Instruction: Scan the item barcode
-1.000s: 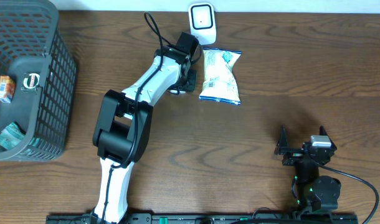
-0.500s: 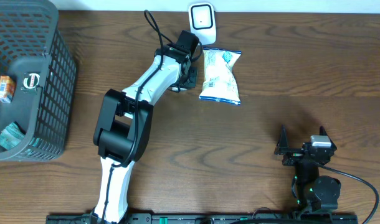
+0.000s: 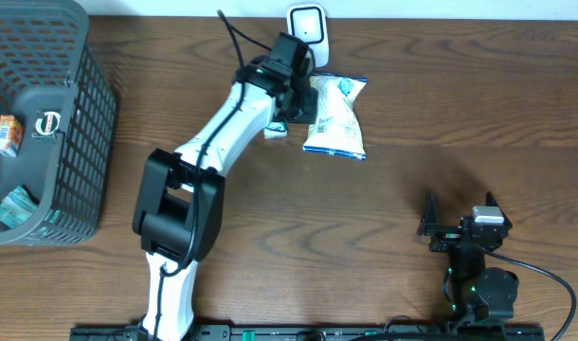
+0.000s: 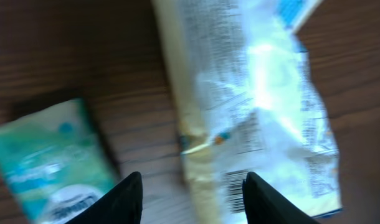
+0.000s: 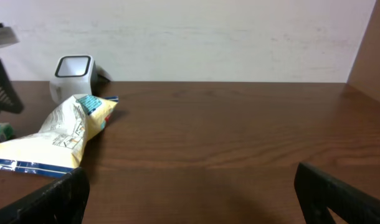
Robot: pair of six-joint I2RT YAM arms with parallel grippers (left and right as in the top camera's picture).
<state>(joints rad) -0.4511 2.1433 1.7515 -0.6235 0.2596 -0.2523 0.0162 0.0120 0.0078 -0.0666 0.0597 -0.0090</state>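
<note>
A white and blue snack bag lies flat just in front of the white barcode scanner. My left gripper hovers over the bag's left edge, open, with nothing between its fingers. The left wrist view is blurred. It shows the bag with a barcode by the right fingertip. A green packet lies on the table to the left and also shows under the arm as a green packet. My right gripper rests open at the near right, far from the bag and scanner.
A dark mesh basket stands at the far left with several small packaged items inside. A black cable loops beside the scanner. A pale wall runs behind the table's far edge in the right wrist view.
My left arm has swung up and to the right toward the scanner, and its jaws have spread wider. The green packet now shows beside the bag. The right arm has not moved.
</note>
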